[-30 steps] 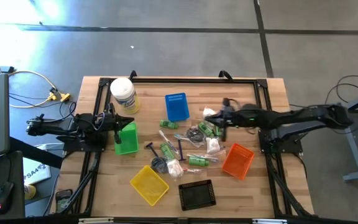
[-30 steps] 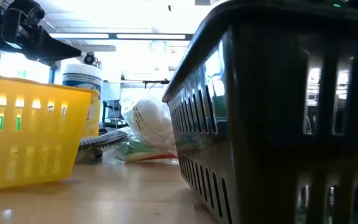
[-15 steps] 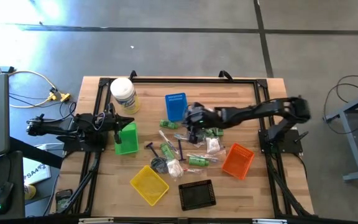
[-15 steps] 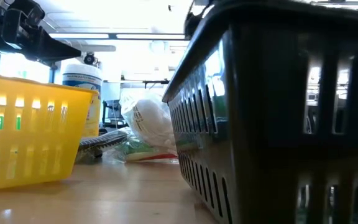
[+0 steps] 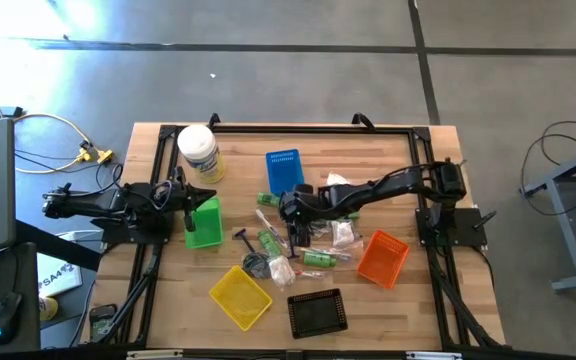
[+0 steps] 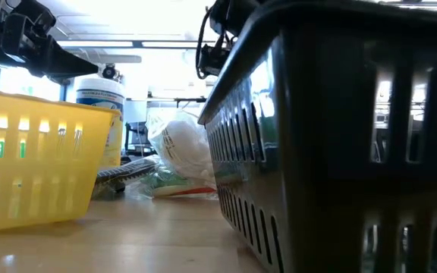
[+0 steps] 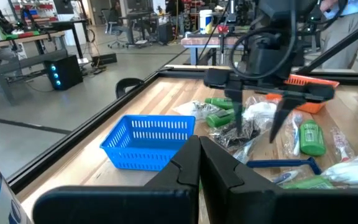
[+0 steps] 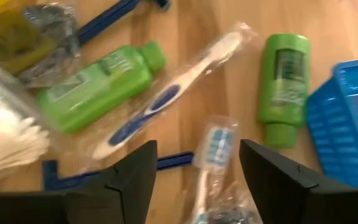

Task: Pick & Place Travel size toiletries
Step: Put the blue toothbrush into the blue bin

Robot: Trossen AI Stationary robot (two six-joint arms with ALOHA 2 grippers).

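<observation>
Wood-plank tabletop [image 5: 408, 150] w/ black frame carries the toiletries pile [image 5: 303, 235] just beside the blue tray [image 5: 284, 170]: glossy green bottles [image 8: 95, 84], toothbrushes in clear crinkly wrap [image 8: 166, 96], white sachets. Right tool [image 5: 293, 208] hangs over the pile beside the blue tray, fingers spread, nothing gripped. Slotted plastic trays ring the pile: orange [image 5: 382, 257], yellow [image 5: 240, 296], black [image 5: 316, 313], green [image 5: 204, 222]. Left tool [image 5: 206, 196], clenched empty, sits above the green tray, well apart from the blue tray. White tub [image 5: 198, 152] near it.
</observation>
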